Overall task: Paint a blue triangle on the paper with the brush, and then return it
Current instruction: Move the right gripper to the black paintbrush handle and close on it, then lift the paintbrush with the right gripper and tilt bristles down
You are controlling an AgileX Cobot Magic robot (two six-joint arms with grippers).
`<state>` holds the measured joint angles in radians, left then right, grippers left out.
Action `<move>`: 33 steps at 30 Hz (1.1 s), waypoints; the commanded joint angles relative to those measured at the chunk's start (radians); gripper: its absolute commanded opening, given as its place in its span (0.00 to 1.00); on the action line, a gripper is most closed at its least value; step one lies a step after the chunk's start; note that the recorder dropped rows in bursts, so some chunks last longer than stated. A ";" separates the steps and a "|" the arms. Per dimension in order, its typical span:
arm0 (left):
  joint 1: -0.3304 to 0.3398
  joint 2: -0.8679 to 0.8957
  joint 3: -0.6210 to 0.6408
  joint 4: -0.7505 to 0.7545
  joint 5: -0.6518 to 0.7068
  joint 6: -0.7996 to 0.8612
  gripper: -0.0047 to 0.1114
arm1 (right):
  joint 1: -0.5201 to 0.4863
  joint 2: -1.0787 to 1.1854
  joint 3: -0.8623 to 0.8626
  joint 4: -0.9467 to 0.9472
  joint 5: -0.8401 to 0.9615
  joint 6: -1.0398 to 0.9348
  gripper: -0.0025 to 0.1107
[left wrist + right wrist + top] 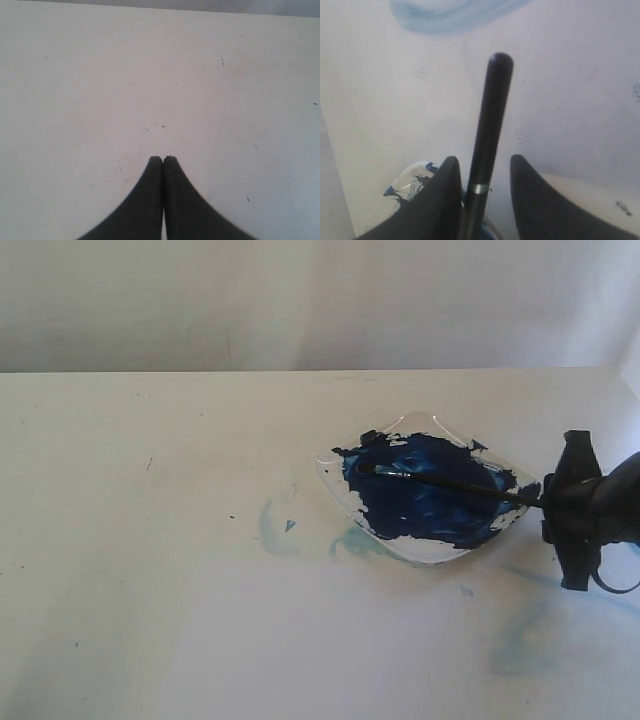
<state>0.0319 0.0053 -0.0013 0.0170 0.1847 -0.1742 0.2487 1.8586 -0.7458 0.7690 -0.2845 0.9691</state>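
Note:
The brush (450,483) lies across a clear square dish (335,478) of dark navy paint, bristle tip on the paint and black handle pointing right. My right gripper (548,502) stands open around the handle end. In the right wrist view the handle (492,110) with its silver band passes between the fingers (485,159), close against one finger and with a clear gap to the other. My left gripper (163,159) is shut on nothing over a bare pale surface and is out of the exterior view. A small blue triangle shows left of the dish. I cannot make out the paper against the pale tabletop.
Faint pale-blue smears (270,530) mark the table left of the dish, and more (520,640) lie at the front right. Another smear (455,15) shows beyond the handle's end. The dish corner (407,182) sits beside my right fingers. The table's back edge meets a plain wall.

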 commanded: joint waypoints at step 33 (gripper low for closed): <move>-0.009 -0.005 0.001 0.000 -0.005 -0.007 0.04 | -0.001 -0.315 0.000 -0.587 -0.580 -0.431 0.02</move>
<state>0.0319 0.0053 -0.0013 0.0170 0.1847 -0.1742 0.2487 1.5823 -0.7458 0.3030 -0.8173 0.7390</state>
